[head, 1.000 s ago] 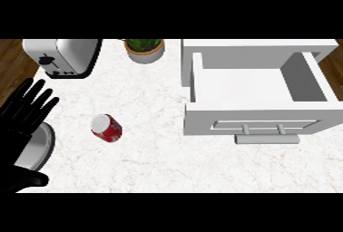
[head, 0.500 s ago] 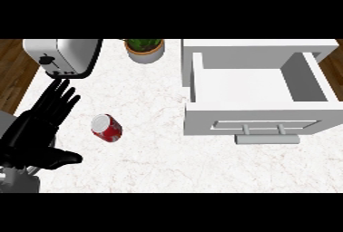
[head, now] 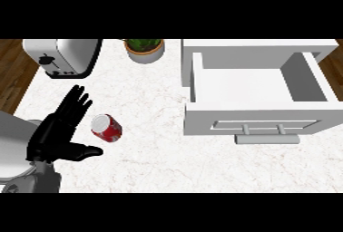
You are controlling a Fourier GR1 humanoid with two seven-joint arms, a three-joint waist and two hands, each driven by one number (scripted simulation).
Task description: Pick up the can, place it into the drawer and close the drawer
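A red can (head: 106, 128) with a silver top lies on the white marble counter, left of centre. My left hand (head: 59, 131) is open just left of the can, fingers straight and pointing away, thumb stretched out below the can; it does not touch the can. The white drawer (head: 258, 93) stands pulled open at the right, empty inside, its handle (head: 266, 130) facing me. My right hand is not visible.
A silver toaster (head: 64, 56) sits at the back left. A potted plant (head: 144, 48) stands at the back centre. The counter's left edge meets a wooden floor (head: 12, 72).
My left hand has moved rightward and forward from the left edge toward the can, staying open. The can and drawer have not moved.
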